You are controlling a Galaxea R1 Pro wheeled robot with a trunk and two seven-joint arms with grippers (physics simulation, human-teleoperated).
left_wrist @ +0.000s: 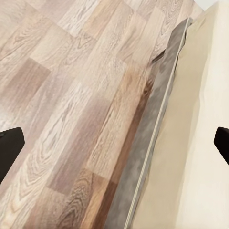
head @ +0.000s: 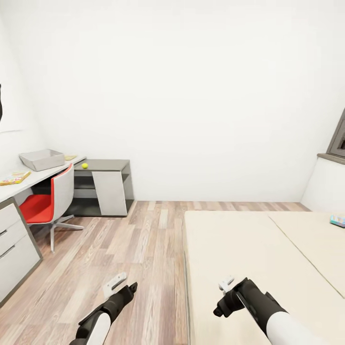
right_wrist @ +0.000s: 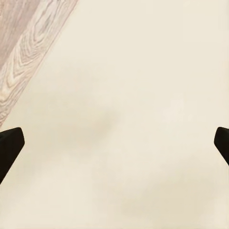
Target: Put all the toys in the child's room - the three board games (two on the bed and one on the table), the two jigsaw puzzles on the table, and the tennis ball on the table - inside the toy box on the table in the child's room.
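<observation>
Bedroom scene from the head camera: white walls, wood-plank floor (head: 139, 244), and a cream bed (head: 249, 258) filling the area from 3 to 5 o'clock. A long pale-topped table (head: 43, 173) runs along the wall at 9 to 10 o'clock, with white drawers (head: 12, 244) at its near end and a red chair (head: 48, 203) tucked beside it. On the table sits the light-grey toy box (head: 42, 159), empty as far as can be seen. A small yellow-green tennis ball (head: 85, 166) rests on the tabletop just past the toy box, toward 10 o'clock. A colourful flat game or puzzle (head: 14, 178), too small to tell which, lies on the table nearer the camera. A teal-blue board game (head: 338, 221) lies on the bed at 3 o'clock. The left gripper (left_wrist: 114, 143) hangs over the floor beside the bed edge, its fingers wide apart and holding nothing. The right gripper (right_wrist: 114, 143) hangs over the bed's cream surface, fingers likewise spread, empty.
</observation>
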